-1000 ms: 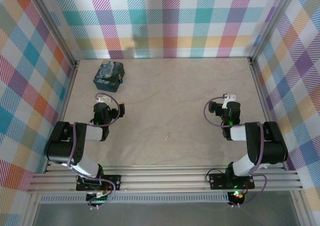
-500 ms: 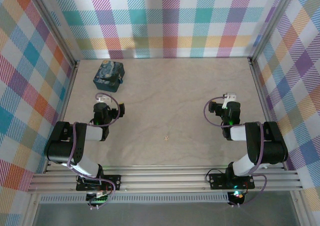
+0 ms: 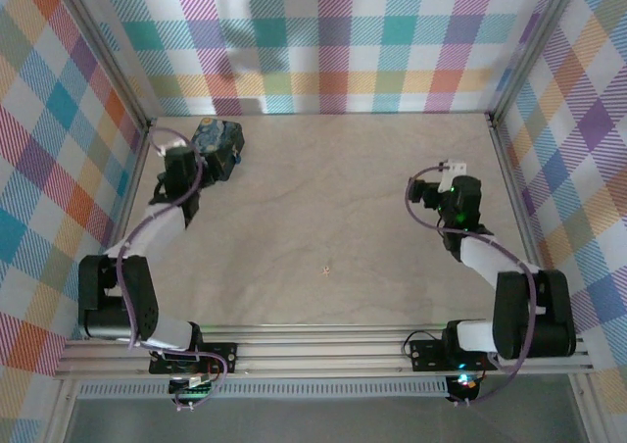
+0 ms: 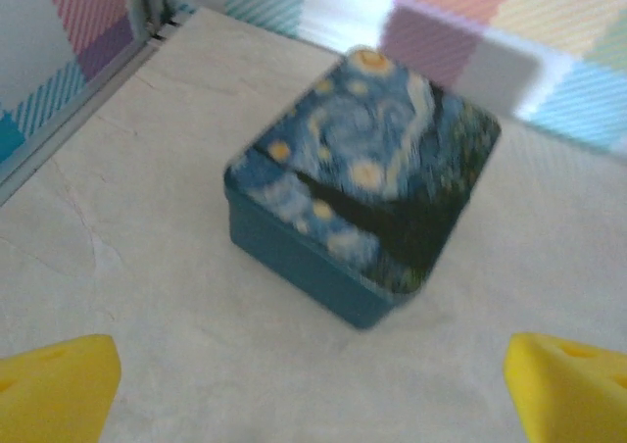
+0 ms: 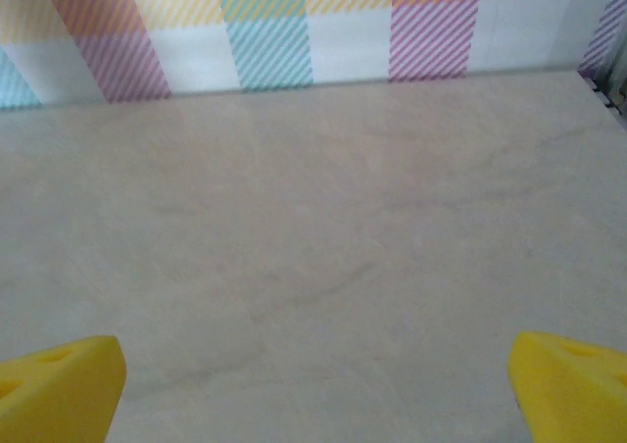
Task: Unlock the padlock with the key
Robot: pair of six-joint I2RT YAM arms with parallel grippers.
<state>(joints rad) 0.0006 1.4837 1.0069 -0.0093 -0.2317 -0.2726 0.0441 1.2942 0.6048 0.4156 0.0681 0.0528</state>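
Padlock: not identified with certainty. A tiny speck (image 3: 326, 267) is noted on the bare worktop (image 3: 343, 188) between the two arms, well apart from both pincers; it is too small to tell what it is.

Left pincer (image 4: 313, 392): jaws spread wide, nothing held, aimed at the blue swirly-sky box (image 4: 362, 183), near it but not touching. The box is set in the far-left corner, lid closed.

Right pincer (image 5: 313, 386): jaws spread wide, nothing held, poised over bare worktop on the right side, facing the plaid wall (image 5: 294, 31).
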